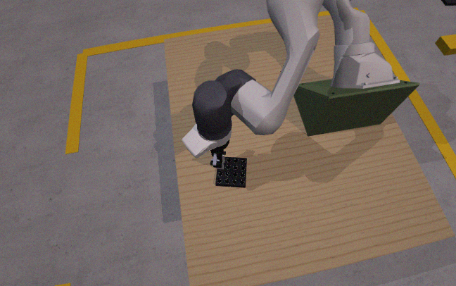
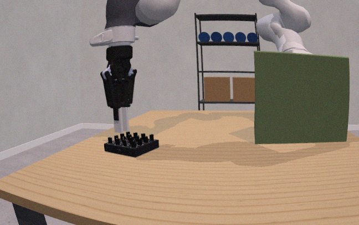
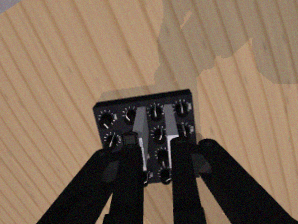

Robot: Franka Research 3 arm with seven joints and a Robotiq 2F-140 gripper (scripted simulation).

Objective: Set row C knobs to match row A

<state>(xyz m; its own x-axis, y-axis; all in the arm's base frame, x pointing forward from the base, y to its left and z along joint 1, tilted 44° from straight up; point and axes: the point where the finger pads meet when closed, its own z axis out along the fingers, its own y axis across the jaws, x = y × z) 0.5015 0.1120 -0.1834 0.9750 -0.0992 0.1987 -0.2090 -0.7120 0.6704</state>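
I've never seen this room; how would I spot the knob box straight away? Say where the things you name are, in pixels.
Find the large wooden table [image 1: 317,225] [image 2: 194,183] [image 3: 50,60] that carries a green block [image 1: 345,113] [image 2: 300,97]. Away from that block, beneath the robot's pale fingers [image 2: 125,119], sits the knob box [image 1: 231,185] [image 2: 119,151] [image 3: 145,100]. It is black, flat and square-looking, and unlike the tall green block, it is studded with short black knobs.

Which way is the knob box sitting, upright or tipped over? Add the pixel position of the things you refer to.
Upright: the knob box [image 1: 231,170] [image 2: 121,151] [image 3: 142,100] sits flat on the table [image 1: 281,229] [image 2: 194,188] [image 3: 60,65], knobs [image 1: 234,182] [image 2: 152,137] [image 3: 181,107] pointing up.

I can't read any words, numbers or brands from here. On the knob box [image 1: 231,185] [image 2: 119,150] [image 3: 143,99], the pale print beside the knobs is too small and blurred for me; a tiny angular mark [image 1: 368,75] on the arm's white foot [image 1: 378,67] spells nothing I can make out.
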